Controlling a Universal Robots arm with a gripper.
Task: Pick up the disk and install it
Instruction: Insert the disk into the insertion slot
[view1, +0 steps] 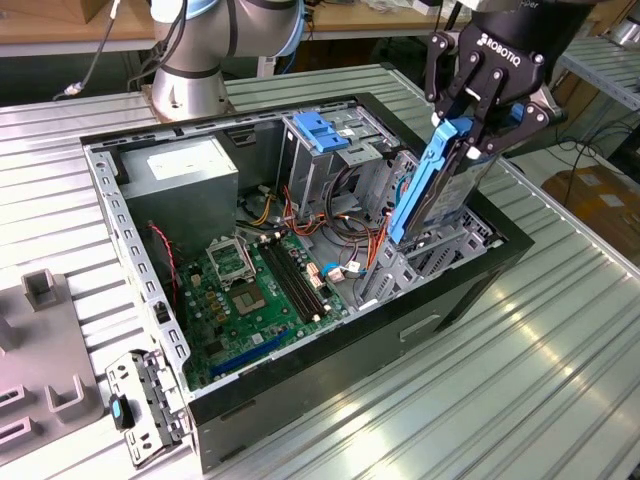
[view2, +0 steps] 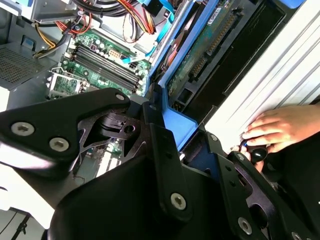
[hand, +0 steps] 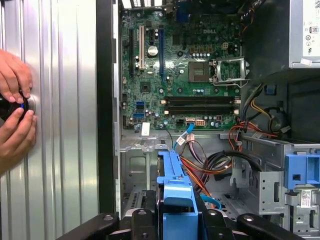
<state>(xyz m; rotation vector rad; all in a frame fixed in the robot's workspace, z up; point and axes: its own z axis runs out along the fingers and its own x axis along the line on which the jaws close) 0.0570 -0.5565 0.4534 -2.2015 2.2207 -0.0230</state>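
Observation:
The disk (view1: 432, 195) stands on edge, its blue side rail facing the camera, its lower end inside the bay (view1: 440, 250) at the exterior view's right end of the open computer case (view1: 300, 370). My gripper (view1: 472, 132) is shut on the disk's upper end. In the second wrist view the disk's green circuit side (view2: 200, 55) and blue rail run away from the black fingers (view2: 155, 125). In the first wrist view the blue rail (hand: 175, 187) points down into the case, between the gripper's fingers (hand: 142, 220).
Inside the case lie the motherboard (view1: 250, 290), a grey power supply (view1: 185, 180), a metal cage with a blue handle (view1: 325, 135) and loose cables (view1: 350, 235). A person's hands (hand: 15, 110) hold a small object on the ribbed table beside the case. A grey fixture (view1: 40, 370) sits at the exterior view's left.

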